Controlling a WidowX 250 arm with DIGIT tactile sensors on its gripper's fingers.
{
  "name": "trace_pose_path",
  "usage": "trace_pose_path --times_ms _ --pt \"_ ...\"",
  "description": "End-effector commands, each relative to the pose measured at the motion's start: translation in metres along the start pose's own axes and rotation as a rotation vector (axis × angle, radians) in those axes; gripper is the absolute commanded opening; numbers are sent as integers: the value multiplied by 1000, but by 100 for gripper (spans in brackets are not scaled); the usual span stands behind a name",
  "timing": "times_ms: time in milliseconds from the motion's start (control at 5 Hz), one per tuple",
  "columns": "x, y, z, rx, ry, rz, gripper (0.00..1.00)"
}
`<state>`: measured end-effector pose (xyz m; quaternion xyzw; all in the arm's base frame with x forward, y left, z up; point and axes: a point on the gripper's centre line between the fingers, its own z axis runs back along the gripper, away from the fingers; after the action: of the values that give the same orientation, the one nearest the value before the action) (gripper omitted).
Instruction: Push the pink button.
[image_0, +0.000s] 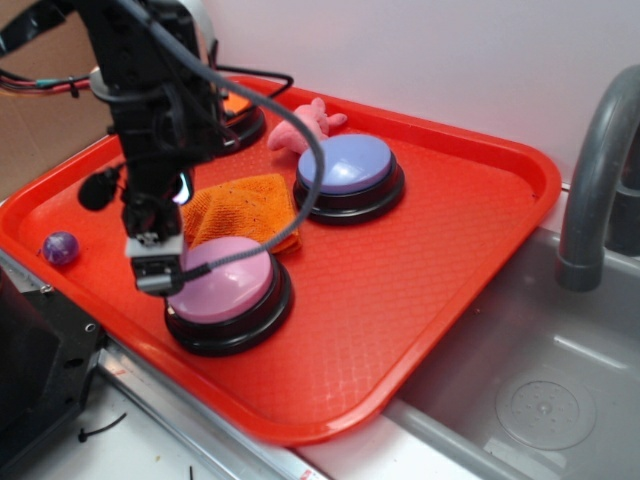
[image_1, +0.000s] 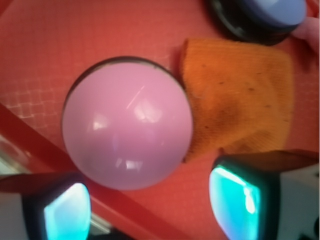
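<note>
The pink button (image_0: 222, 285) has a pale pink dome on a glossy black base and sits near the front left of the red tray (image_0: 420, 270). My gripper (image_0: 157, 270) hangs over the button's left edge, close to the dome. In the wrist view the button (image_1: 127, 122) fills the middle, just ahead of my gripper (image_1: 150, 205). The fingers (image_1: 235, 200) with teal pads stand wide apart, open, with only tray surface (image_1: 50, 50) between them. Whether a fingertip touches the dome I cannot tell.
An orange cloth (image_0: 245, 210) lies right behind the pink button, touching its base. A lavender-blue button (image_0: 345, 165) and a pink plush toy (image_0: 305, 125) sit further back. A small purple ball (image_0: 60, 247) is at the tray's left. A grey sink (image_0: 540, 390) and faucet (image_0: 595, 170) are on the right.
</note>
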<state>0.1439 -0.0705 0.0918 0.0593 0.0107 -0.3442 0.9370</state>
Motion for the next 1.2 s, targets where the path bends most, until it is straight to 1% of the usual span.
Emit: trace_pose_path --times_ms 0,200,400,800,1000 --pt "3 14 35 -67 -110 66 100" --pt "1 19 46 -88 -112 83 100" --pt "0 22 53 -80 -119 108 100" --pt "-2 29 63 -42 -76 172 100" --pt "-5 37 71 -46 -78 203 100"
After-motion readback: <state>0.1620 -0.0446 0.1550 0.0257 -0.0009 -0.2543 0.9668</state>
